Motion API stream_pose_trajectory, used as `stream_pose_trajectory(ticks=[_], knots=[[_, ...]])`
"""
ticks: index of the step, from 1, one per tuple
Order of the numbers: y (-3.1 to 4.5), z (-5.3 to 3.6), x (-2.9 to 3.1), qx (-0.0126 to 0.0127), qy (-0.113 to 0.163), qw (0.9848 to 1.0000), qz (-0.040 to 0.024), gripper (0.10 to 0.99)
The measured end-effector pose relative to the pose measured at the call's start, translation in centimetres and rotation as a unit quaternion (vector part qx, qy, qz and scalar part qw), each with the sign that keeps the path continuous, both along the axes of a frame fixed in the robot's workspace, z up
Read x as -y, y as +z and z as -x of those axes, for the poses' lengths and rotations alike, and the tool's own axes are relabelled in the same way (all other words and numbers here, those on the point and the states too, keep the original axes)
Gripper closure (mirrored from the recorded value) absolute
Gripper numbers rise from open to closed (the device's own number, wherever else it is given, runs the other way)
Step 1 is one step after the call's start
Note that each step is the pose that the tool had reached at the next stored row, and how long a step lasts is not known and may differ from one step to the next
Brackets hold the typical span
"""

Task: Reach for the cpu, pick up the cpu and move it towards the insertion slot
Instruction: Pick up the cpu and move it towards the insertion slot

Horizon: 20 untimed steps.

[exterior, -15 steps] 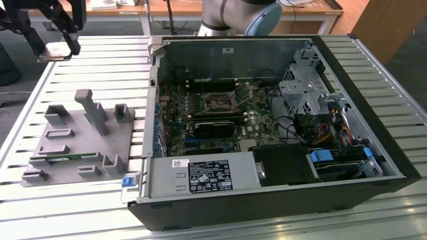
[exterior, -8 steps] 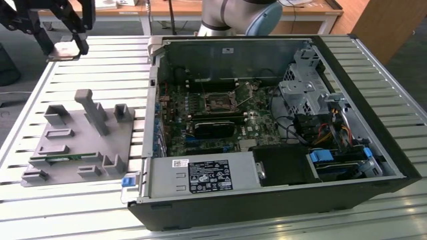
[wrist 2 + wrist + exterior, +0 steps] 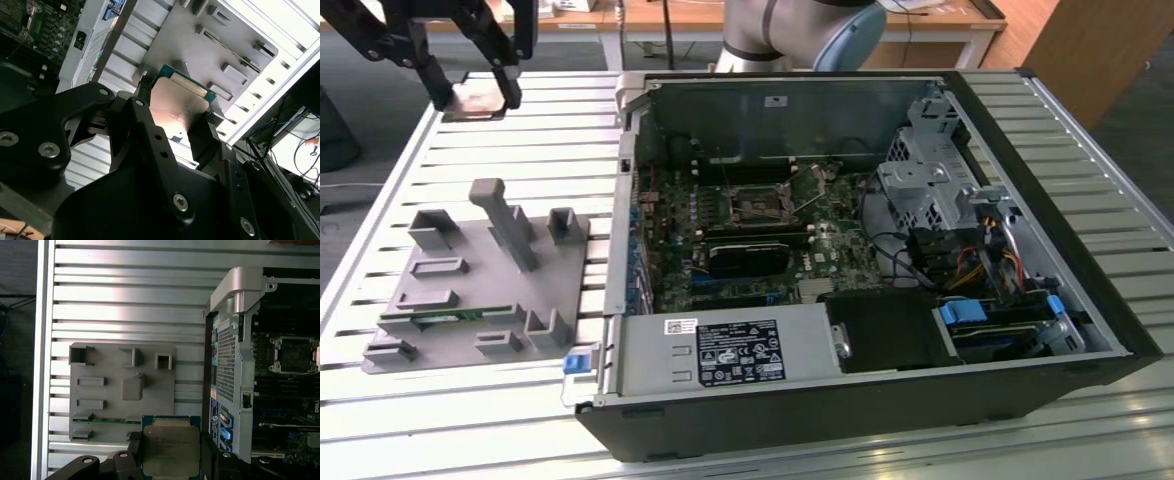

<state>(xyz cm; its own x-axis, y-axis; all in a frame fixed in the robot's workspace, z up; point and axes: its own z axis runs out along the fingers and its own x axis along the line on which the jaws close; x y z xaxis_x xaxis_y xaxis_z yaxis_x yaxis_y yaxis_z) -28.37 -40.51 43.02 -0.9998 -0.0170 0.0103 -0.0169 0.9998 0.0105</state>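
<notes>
- On the exterior view's far left, the jaws [image 3: 471,92] hang above the slatted metal worktop [image 3: 520,400], lifted well clear of it, near the worktop's far corner.
- The jaws are set wide on the cpu [image 3: 475,98], one black finger on each of two opposite edges, and the chip sits flat between them with its silvery top showing.
- In the first wrist view the cpu [image 3: 170,450] shows its pale metal top framed by a thin blue-green edge, pinched between the dark fingers [image 3: 134,452].
- In the second wrist view the cpu [image 3: 177,106] is seen from below the fingers, its metal face catching the light.
- Nearer the camera on the same side, a grey tray [image 3: 467,300] lies on the worktop, with upright posts and square recesses.
- A long green memory stick [image 3: 447,318] lies in a slot along the tray's near part.
- To the right of the tray stands the open computer case [image 3: 881,250], its side off and the motherboard [image 3: 720,240] exposed.
- The insertion slot [image 3: 757,203] sits on the motherboard's far half, a square socket with a dark centre and a thin metal frame, well apart from the held cpu.
- In the first wrist view the insertion slot [image 3: 295,354] lies inside the case, well apart from the chip.
</notes>
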Motion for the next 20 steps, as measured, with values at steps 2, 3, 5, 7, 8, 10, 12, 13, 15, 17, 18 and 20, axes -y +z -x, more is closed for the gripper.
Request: stream_pose_trajectory(ticks=[2, 3, 5, 7, 8, 10, 12, 13, 15, 17, 18, 20], knots=[[0.0, -0.47, 0.0, 0.0, 0.0, 1.0, 0.0, 0.545], [0.0, -0.7, 0.0, 0.0, 0.0, 1.0, 0.0, 0.545], [0.0, -1.18, -0.01, 0.0, 0.0, 1.0, 0.0, 0.545], [0.0, -1.67, -0.01, 0.0, 0.0, 1.0, 0.0, 0.545], [0.0, -1.91, -0.01, 0.0, 0.0, 1.0, 0.0, 0.545], [0.0, -2.39, -0.02, 0.0, 0.0, 1.0, 0.0, 0.545], [0.0, -2.88, -0.02, 0.0, 0.0, 1.0, 0.0, 0.545], [0.0, -3.12, -0.02, 0.0, 0.0, 1.0, 0.0, 0.545], [0.0, -3.67, -0.02, 0.0, 0.0, 1.0, 0.0, 0.545], [0.0, -4.22, -0.03, 0.0, 0.0, 1.0, 0.0, 0.545], [0.01, -4.49, -0.03, 0.0, 0.0, 1.0, 0.0, 0.545], [0.0, -5.04, -0.03, 0.0, 0.0, 1.0, 0.0, 0.545]])
